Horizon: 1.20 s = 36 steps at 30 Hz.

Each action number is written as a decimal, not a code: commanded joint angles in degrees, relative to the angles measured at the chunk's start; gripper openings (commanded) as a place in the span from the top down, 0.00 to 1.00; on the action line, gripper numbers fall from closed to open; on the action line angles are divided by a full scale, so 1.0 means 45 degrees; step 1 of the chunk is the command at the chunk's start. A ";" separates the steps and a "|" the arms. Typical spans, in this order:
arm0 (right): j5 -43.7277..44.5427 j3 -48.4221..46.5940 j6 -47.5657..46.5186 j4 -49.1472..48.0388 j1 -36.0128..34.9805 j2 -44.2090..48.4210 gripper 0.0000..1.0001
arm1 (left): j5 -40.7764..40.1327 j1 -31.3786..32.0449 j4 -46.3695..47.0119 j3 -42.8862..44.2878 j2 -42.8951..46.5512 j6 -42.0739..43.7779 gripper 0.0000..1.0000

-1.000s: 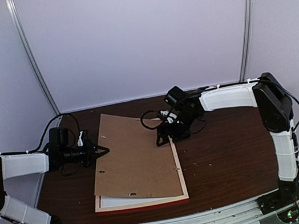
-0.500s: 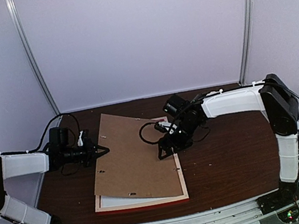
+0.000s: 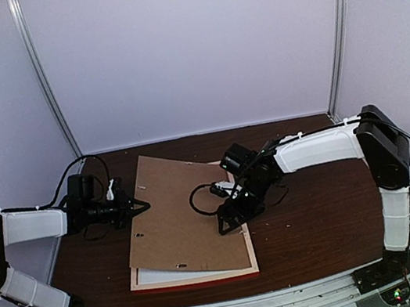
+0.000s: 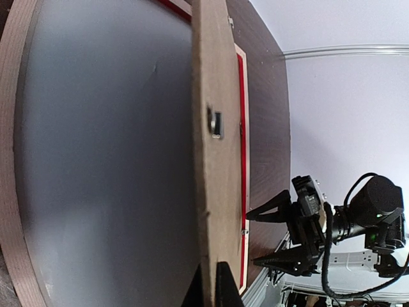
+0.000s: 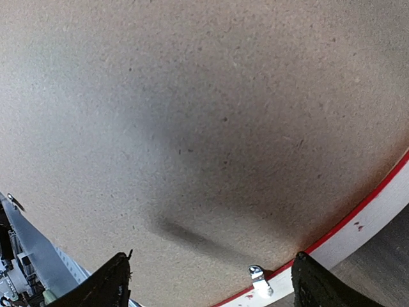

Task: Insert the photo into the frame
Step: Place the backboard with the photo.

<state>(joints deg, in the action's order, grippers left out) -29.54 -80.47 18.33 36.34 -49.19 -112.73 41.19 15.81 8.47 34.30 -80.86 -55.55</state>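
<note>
Brown board (image 3: pixel 180 213) sits mid-picture, tipped up on its left because the left claw (image 3: pixel 141 206) is pinched on that edge. Under it the frame (image 3: pixel 249 245) lies flat on the counter (image 3: pixel 312 222), holding a pale sheet (image 4: pixel 102 160); I cannot tell if that is the photo. The right claw (image 3: pixel 229 221) hangs spread wide over the board's right edge, maybe to press it down.

Left hand (image 3: pixel 141 206) pinched shut, right hand (image 3: pixel 224 223) spread wide, both arms reaching inward.
</note>
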 commanded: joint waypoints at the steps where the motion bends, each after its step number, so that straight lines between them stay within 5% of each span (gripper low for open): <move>1: 0.0169 0.0365 0.0102 0.0250 -0.0275 0.0438 0.13 | -0.1439 0.0236 -0.1399 -0.0141 -0.0400 0.1172 1.00; 36: -0.0562 0.1300 0.2162 -0.0378 -0.1002 0.0617 0.15 | -0.1726 0.0236 -0.1492 -0.0455 0.0021 0.1117 1.00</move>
<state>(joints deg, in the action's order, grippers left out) -27.49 -76.60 25.80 34.76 -52.10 -110.02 40.73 15.97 8.01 34.26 -80.23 -55.40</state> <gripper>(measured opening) 0.850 0.025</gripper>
